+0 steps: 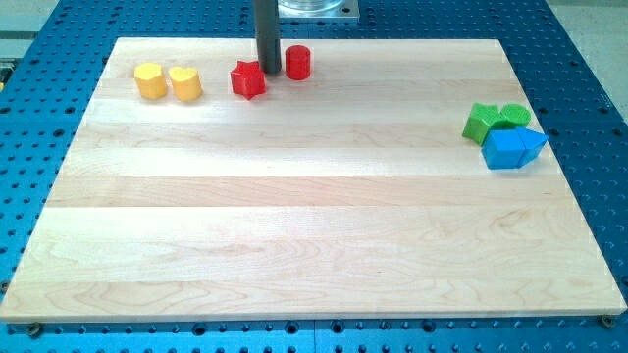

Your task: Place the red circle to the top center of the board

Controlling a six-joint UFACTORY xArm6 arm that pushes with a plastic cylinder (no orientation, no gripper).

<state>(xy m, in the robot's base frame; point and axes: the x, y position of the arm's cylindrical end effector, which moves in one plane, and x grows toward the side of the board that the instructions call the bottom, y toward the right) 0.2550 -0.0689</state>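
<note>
The red circle (297, 63) stands near the top edge of the wooden board (314, 235), a little left of the view's middle. My tip (269, 72) sits just left of it, between it and a red star (248, 79). The dark rod rises straight up out of the view's top. The tip looks close to both red blocks; I cannot tell whether it touches either.
Two yellow blocks (150, 80) (184, 82) lie side by side at the top left. At the right edge, two green blocks (480, 122) (513, 117) touch two blue blocks (506, 149) (533, 142). A blue perforated table surrounds the board.
</note>
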